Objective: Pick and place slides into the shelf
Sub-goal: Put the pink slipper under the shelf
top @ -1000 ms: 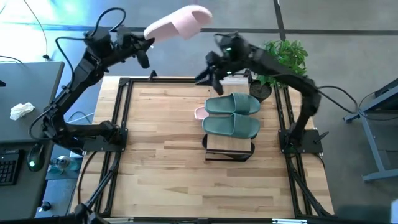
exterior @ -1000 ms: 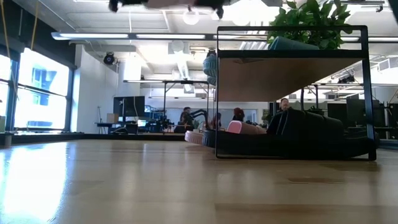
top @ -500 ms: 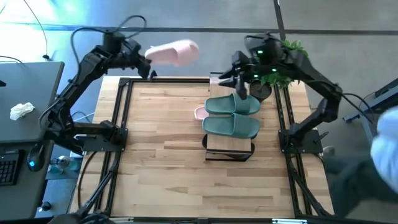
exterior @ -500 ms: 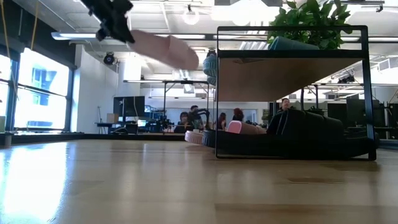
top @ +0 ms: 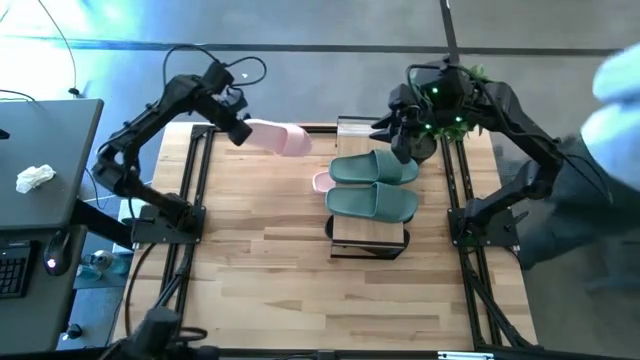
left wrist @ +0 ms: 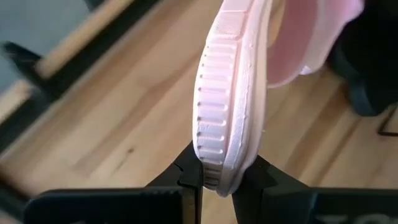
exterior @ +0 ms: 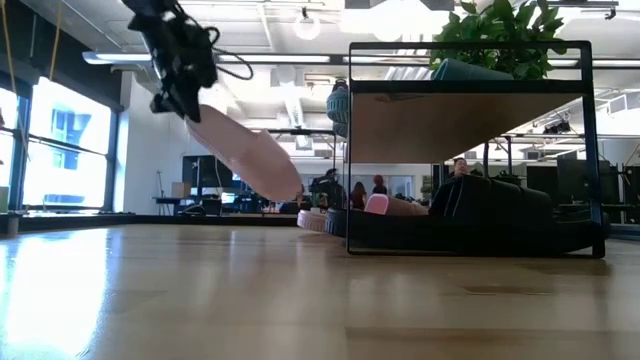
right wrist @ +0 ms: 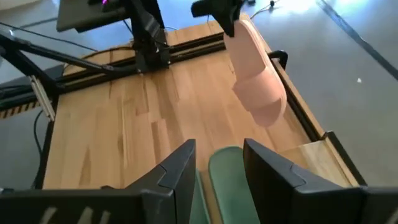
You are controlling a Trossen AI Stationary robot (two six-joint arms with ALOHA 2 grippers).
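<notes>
Green slides lie on top of the shelf at the table's right, while farther back the left gripper clamps a pale pink slide above the far edge, and the right gripper hovers spread, empty.

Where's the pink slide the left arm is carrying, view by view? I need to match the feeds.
High view: pink slide over the table's far edge, left of the shelf.
Low view: it hangs tilted, left of the shelf.
Left wrist view: its sole edge between the fingers.
Right wrist view: upper centre.
Shared landmark: the shelf.
</notes>
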